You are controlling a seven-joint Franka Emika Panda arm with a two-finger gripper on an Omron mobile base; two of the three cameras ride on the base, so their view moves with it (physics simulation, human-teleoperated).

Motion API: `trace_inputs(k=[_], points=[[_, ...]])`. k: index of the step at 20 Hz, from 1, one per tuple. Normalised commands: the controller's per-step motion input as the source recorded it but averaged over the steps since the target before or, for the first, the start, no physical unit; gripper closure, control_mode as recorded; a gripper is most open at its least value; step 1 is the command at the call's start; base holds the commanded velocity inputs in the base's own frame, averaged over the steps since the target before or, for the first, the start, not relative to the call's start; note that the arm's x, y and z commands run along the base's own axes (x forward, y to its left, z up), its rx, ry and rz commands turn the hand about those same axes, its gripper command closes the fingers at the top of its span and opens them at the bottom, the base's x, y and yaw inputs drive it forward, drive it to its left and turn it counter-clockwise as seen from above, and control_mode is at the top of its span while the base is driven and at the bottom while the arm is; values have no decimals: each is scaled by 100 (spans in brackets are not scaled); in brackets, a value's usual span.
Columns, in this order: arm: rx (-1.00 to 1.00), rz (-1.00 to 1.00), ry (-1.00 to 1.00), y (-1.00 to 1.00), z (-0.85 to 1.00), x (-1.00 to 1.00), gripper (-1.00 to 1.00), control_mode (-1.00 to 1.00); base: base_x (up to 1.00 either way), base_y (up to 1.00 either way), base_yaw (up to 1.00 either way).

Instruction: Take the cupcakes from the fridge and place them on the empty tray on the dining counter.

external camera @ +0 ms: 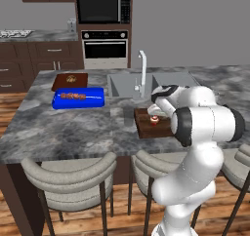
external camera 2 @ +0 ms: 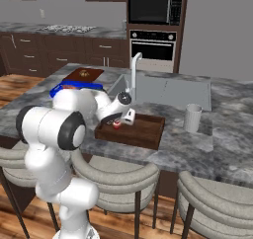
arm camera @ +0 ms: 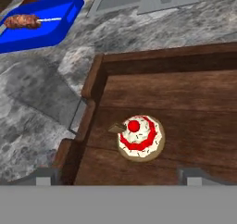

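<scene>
Hand view: red-topped cupcake (arm camera: 140, 138) sits in wooden tray (arm camera: 166, 61), fingers (arm camera: 44, 176) spread apart above it

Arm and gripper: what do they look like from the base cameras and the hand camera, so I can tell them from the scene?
The arm is glossy white, built of rounded, bulbous segments with dark grey to black rings at the joints. No cables or markings are visible. The gripper has a white body; in the hand view its two fingertips are small, blocky and grey.
</scene>
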Motion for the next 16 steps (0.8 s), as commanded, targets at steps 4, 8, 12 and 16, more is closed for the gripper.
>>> trace_inputs(k=[4, 8, 12, 16], points=[[1, 0, 3, -6, 100, -70, -100, -100, 0, 0, 0], [2, 0, 29, -9, 100, -61, -100, -100, 0, 0, 0], [0, 0, 25, -2, 100, -98, -100, -100, 0, 0, 0], [0, 0, 17, 0, 96, -100, -100, -100, 0, 0, 0]])
